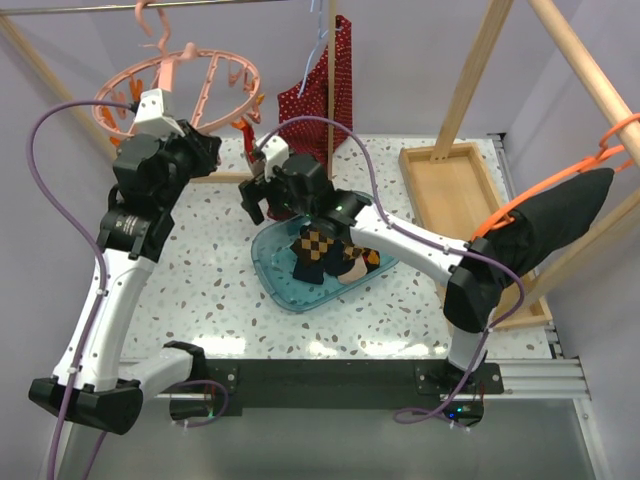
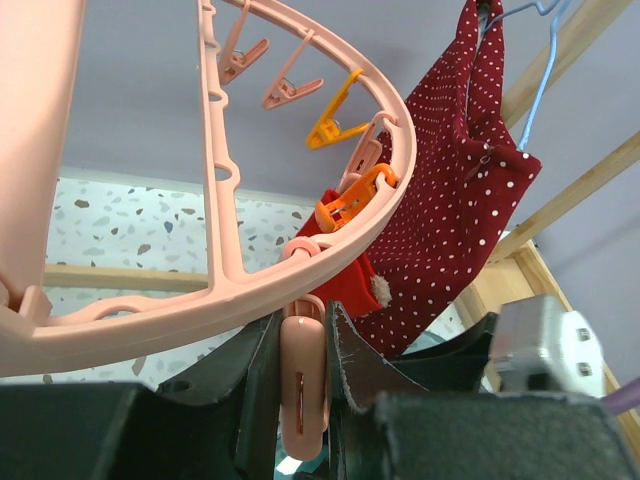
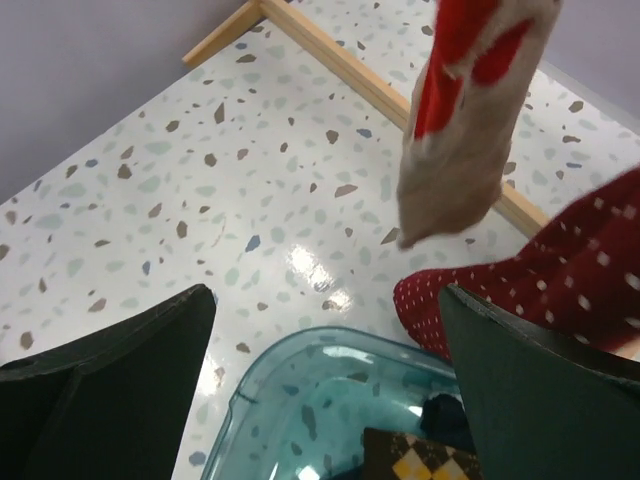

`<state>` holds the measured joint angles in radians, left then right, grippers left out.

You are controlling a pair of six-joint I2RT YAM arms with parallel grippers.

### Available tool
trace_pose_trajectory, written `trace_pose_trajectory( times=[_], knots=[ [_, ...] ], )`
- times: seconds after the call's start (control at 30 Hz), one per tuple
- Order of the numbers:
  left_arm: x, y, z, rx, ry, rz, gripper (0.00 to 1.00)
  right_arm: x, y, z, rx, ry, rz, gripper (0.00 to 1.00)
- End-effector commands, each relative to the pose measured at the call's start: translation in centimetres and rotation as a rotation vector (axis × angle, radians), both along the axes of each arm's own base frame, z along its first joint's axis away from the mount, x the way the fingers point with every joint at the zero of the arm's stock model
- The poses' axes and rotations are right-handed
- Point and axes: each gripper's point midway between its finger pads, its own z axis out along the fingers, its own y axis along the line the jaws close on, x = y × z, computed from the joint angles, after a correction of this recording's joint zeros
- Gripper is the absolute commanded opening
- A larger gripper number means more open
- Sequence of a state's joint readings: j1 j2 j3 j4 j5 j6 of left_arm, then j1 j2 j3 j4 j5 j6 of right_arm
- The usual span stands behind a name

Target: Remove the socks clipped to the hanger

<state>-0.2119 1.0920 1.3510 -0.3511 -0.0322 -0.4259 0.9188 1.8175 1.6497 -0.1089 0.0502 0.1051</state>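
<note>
Pink-beige sock (image 3: 455, 150) hangs upper right of wrist view, under hanger (image 1: 190, 85). Left gripper (image 2: 302, 320) clamped on pink clip (image 2: 303, 390); right gripper (image 3: 325, 300) jaws wide apart. Grab sock low, pull straight down.

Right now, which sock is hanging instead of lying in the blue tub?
The pale beige sock with red patches, dangling above the table beside the red dotted garment. The dark argyle socks lie in the blue tub.
</note>
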Motion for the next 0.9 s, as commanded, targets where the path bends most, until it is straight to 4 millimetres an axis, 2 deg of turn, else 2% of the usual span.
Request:
trace_pose_trajectory(
  times=[0.0, 0.07, 0.17, 0.27, 0.37, 0.4, 0.47, 0.5, 0.53, 0.57, 0.6, 0.67, 0.8, 0.87],
  knots=[
    [-1.5, -0.5, 2.9, -0.003, -0.07, -0.052, 0.0, 2.2, 2.0, 4.4, 0.095, -0.153, -0.097, 0.98],
    [-1.7, -0.9, 3.0, -0.009, -0.07, -0.071, 0.0, 3.5, 2.3, 3.9, 0.101, -0.15, -0.159, 0.96],
    [-2.0, -0.8, 3.2, -0.015, -0.072, -0.069, 0.0, 4.3, 3.1, 3.9, 0.122, -0.151, -0.179, 0.93],
    [-2.5, -0.7, 3.5, -0.025, -0.084, -0.066, 0.0, 4.8, 4.0, 3.3, 0.128, -0.17, -0.171, 0.83],
    [-3.0, -0.4, 4.0, -0.026, -0.1, -0.06, 0.0, 6.0, 3.6, 2.6, 0.12, -0.193, -0.241, 0.66],
    [-3.1, -0.4, 4.1, -0.026, -0.101, -0.06, 0.0, 6.2, 3.6, 2.8, 0.133, -0.206, -0.249, 0.5],
    [-3.1, -0.4, 4.1, -0.021, -0.099, -0.06, 0.0, 6.2, 3.5, 3.2, 0.144, -0.222, -0.249, 0.34],
    [-3.1, -0.3, 3.9, -0.017, -0.094, -0.057, 0.0, 5.9, 3.8, 3.6, 0.16, -0.227, -0.229, 0.18],
    [-3.0, -0.3, 3.6, -0.013, -0.084, -0.052, 0.0, 5.6, 3.6, 4.5, 0.175, -0.232, -0.222, 0.13],
    [-2.8, 0.0, 3.3, -0.003, -0.076, -0.036, 0.0, 5.3, 3.5, 4.5, 0.174, -0.23, -0.219, 0.09],
    [-2.6, 0.0, 2.6, 0.005, -0.056, -0.036, 0.0, 5.1, 3.4, 4.7, 0.181, -0.233, -0.216, 0.05],
    [-1.9, 1.4, 1.6, 0.036, -0.034, 0.044, 0.0, 4.3, 3.0, 5.2, 0.186, -0.231, -0.2, 0.0],
    [-0.2, 4.4, -1.9, 0.104, 0.071, 0.202, 0.0, 2.7, 3.4, 5.0, 0.151, -0.191, -0.115, 0.0],
    [0.2, 6.1, -2.4, 0.115, 0.093, 0.272, 0.0, 1.7, 4.0, 5.2, 0.146, -0.172, -0.05, 0.0]
  ],
)
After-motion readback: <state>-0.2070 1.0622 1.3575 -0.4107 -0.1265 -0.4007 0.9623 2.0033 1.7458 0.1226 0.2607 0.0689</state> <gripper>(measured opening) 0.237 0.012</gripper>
